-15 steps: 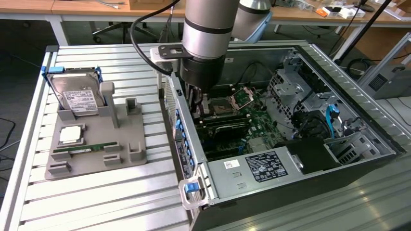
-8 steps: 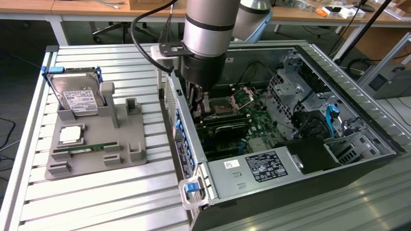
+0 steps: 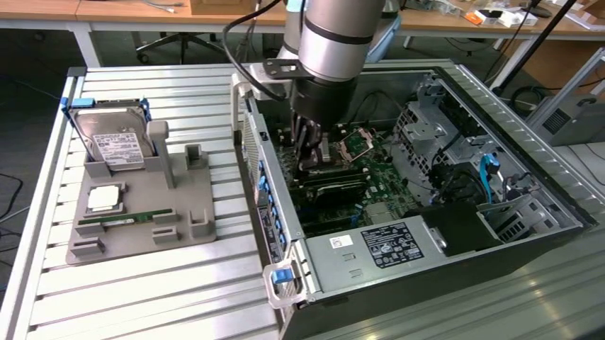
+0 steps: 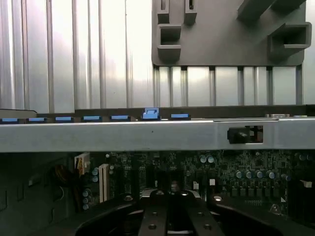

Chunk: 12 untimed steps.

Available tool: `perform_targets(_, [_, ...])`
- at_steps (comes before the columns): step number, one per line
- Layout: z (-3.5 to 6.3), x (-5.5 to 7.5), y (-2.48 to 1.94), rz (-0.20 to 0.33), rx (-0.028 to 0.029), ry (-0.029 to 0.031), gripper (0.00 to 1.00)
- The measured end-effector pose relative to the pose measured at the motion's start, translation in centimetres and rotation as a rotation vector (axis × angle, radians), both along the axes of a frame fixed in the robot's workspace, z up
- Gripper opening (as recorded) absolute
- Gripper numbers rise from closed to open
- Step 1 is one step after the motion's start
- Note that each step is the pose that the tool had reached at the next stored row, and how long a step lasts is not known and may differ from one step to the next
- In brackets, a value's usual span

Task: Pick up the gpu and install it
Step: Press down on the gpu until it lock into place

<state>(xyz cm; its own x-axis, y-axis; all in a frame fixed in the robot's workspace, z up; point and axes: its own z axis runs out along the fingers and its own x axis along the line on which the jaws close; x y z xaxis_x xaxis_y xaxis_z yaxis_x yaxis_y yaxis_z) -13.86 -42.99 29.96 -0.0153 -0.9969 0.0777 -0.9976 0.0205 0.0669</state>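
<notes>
Workbench: a slatted aluminium top (image 3: pixel 142 297) carries the fixture and the computer case.
Computer case: an open tower (image 3: pixel 529 234) lies on its side along the bench edge at the exterior view's right, motherboard (image 3: pixel 378 188) facing up, power supply (image 3: pixel 378 248) at the near corner.
Robot arm: the silver-grey arm (image 3: pixel 331 42) reaches straight down into the case, over the motherboard's middle.
Parts fixture: a grey holder (image 3: pixel 142 219) sits on the bench beside the case, toward the exterior view's left.
Hard drive: silver with a white label and blue frame (image 3: pixel 112 142), propped upright at the fixture's far corner.
GPU: the dark card (image 3: pixel 326 185) stands on edge on the motherboard, directly under the gripper and inside the case.
Gripper: its fingers (image 4: pixel 170 216) are clenched together, low over the motherboard; whether they grasp the GPU cannot be told.
CPU: a square chip (image 3: pixel 102 198) lies flat on the fixture.
RAM stick: a narrow green strip (image 3: pixel 123 219) lies near the fixture's front edge.
</notes>
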Motion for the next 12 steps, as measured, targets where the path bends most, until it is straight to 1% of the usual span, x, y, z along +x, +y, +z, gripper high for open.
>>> perform_targets(3, [-0.20,1.3,0.00,0.000,0.0001,0.0188,0.11])
perform_targets(6, [-0.57,1.8,-0.03,0.000,0.0000,0.0312,0.11])
perform_targets(9, [-0.95,1.8,-0.05,0.000,0.0001,0.0366,0.11])
perform_targets(11, [-1.39,1.8,-0.06,0.000,0.0000,0.0426,0.11])
perform_targets(12, [-1.53,1.8,-0.06,0.000,0.0000,0.0443,0.11])
